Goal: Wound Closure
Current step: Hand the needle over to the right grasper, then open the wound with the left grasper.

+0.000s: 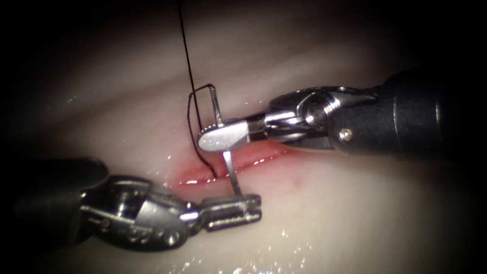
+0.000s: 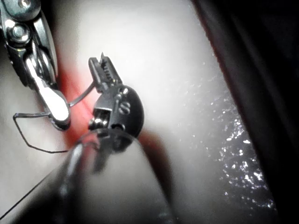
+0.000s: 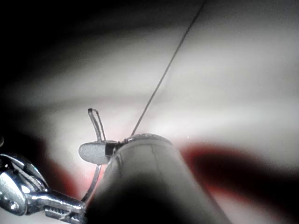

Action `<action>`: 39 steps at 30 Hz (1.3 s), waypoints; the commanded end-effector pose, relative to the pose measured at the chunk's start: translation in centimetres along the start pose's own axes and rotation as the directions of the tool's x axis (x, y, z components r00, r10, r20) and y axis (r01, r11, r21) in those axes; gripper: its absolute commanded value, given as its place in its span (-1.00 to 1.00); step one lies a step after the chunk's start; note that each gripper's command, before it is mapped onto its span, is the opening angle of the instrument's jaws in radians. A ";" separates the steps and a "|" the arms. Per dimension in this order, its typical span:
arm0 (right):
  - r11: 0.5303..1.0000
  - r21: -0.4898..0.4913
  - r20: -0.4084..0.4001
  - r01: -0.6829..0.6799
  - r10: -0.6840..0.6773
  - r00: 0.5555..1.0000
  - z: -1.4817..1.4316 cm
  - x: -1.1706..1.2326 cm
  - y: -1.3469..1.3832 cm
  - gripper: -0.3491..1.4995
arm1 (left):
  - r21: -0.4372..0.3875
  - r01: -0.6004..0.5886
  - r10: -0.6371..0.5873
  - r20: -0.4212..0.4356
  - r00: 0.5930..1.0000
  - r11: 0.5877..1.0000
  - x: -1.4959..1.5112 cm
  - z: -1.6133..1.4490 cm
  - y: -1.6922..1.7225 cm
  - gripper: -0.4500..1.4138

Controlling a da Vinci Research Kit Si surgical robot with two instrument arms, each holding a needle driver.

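The tissue point(image 1: 355, 203) is pale cream to beige, glossy with small white glints along its lower part. The cut point(image 1: 238, 165) shows as a pink-red line, and the red tissue point(image 1: 195, 178) along it is a bright, wet coral. The thread point(image 1: 186, 56) is black and thin against the pale surface. The needle point(image 1: 231, 170) is bright silver steel. The right tool point(image 1: 223, 138) has polished silver jaws, lit almost white, on a matte black shaft with one small silver rivet. The left tool point(image 1: 233, 209) is darker grey metal with dull highlights, its jaw faces finely ridged in the left wrist view point(image 2: 105, 70), and its shaft black.
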State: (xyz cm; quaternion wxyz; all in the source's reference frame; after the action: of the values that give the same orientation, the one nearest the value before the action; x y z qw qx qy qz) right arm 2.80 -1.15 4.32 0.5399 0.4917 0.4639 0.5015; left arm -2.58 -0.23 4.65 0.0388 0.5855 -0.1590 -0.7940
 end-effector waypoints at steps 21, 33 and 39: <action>0.963 -0.039 -0.145 0.267 -0.270 0.952 -0.08 0.23 0.16 -1.00 | -0.001 0.396 -0.396 0.008 0.918 0.918 0.00 -0.35 0.08 -0.58; 0.911 -0.054 -0.180 0.409 -0.411 0.893 -0.11 0.20 0.13 -1.00 | -0.070 0.465 -0.450 0.161 0.878 0.882 -0.30 -0.32 -0.04 -1.00; 0.870 -0.061 -0.199 0.490 -0.492 0.848 -0.12 0.19 0.11 -1.00 | -0.070 0.462 -0.420 0.312 0.852 0.884 -0.52 -0.19 -0.03 -1.00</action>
State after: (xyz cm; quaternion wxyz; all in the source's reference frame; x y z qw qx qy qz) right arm 2.61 -0.95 4.37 0.6029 0.2959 0.6267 0.3953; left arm -2.20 -0.09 5.05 -0.1262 0.4705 0.0360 -0.8726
